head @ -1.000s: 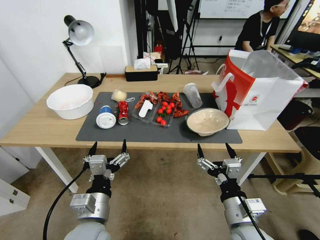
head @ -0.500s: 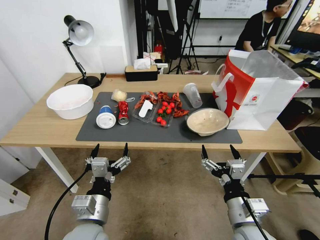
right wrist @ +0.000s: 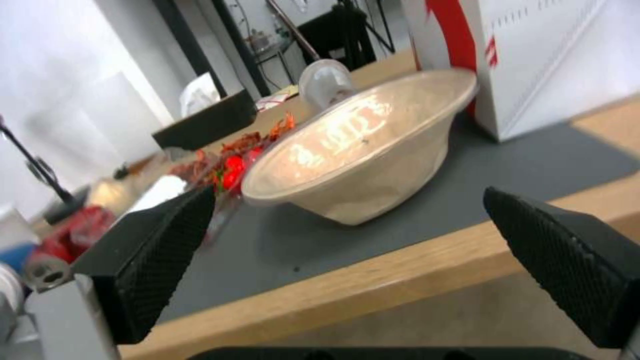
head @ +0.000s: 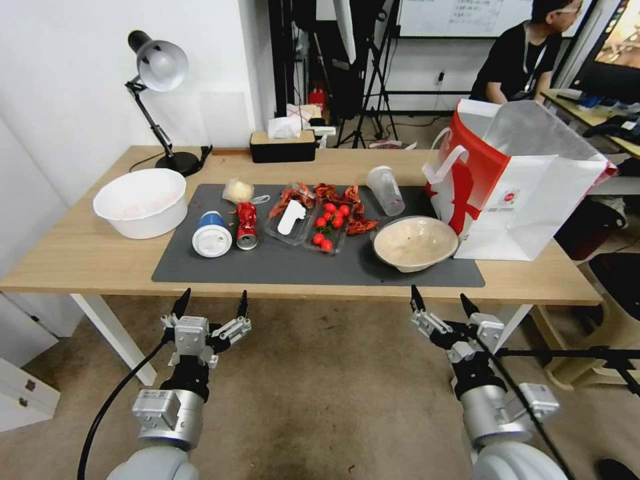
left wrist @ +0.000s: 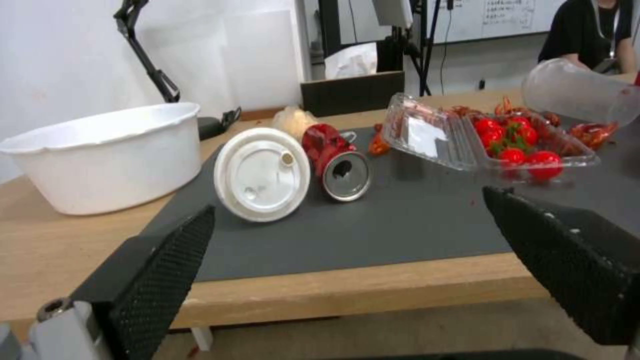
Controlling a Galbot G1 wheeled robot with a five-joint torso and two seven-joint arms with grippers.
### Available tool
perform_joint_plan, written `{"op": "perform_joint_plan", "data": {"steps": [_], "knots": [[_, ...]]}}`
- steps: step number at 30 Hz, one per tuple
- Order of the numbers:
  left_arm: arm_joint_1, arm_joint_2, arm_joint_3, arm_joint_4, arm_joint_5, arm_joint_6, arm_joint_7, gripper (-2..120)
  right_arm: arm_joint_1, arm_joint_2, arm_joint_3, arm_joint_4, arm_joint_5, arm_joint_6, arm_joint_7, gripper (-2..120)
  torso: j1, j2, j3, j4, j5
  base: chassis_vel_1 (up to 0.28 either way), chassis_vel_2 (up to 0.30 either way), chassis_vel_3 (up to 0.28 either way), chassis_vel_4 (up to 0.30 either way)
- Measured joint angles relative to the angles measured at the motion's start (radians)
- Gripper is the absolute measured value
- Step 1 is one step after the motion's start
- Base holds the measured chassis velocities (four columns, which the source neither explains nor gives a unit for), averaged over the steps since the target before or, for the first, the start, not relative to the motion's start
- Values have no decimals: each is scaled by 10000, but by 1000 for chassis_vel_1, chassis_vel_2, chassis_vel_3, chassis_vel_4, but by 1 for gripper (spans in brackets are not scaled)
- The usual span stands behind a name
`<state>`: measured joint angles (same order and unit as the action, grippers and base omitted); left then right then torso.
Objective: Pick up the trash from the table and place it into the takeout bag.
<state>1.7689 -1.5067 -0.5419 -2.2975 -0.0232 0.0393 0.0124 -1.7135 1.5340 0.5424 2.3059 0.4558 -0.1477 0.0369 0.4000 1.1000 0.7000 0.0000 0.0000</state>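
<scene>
Five trash pieces lie on the worktop (head: 80,257) mat | beige bowl (head: 414,242) touches takeout bag (head: 527,190) | my left gripper (head: 211,301) and right gripper (head: 439,305) hang below the edge, wide open, empty

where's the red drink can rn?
Head view: the crushed red drink can lies on the dark grey mat, left side, beside the blue-and-white cup with white lid.

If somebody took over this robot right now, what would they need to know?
Left gripper: open, empty, below the table edge.
Right gripper: open, empty, below the edge in front of the bowl.
On the mat: bowl, clear cup, lidded cup, can, wad. Bag stands open beside the bowl.
Done: nothing picked up.
Left: all five pieces.
</scene>
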Motion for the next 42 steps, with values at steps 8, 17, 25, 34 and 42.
{"op": "perform_joint_plan", "data": {"steps": [8,17,25,34,42], "knots": [[-35,0,-3,95,0,7,41,100,254,-94,54,-1,1046,-370,338,100,0,0,0,-1,0,0,0,0,0],[-93,-16,-20,284,16,8,79,100,891,-294,152,10,3370,-1128,1306,100,0,0,0,0,0,0,0,0,0],[-115,-42,-95,479,12,-32,99,100,1762,-465,-60,-353,4857,-1409,2280,100,-1,0,0,0,0,0,0,0,0],[-441,231,40,836,-194,-47,121,100,3160,-201,-121,-833,6149,-1578,4118,100,-1,0,0,0,0,0,0,0,0],[-447,238,64,924,-204,-74,119,100,3822,-84,-271,-1227,6794,-1623,4655,96,-1,0,0,-1,-1,0,0,0,0]]}}
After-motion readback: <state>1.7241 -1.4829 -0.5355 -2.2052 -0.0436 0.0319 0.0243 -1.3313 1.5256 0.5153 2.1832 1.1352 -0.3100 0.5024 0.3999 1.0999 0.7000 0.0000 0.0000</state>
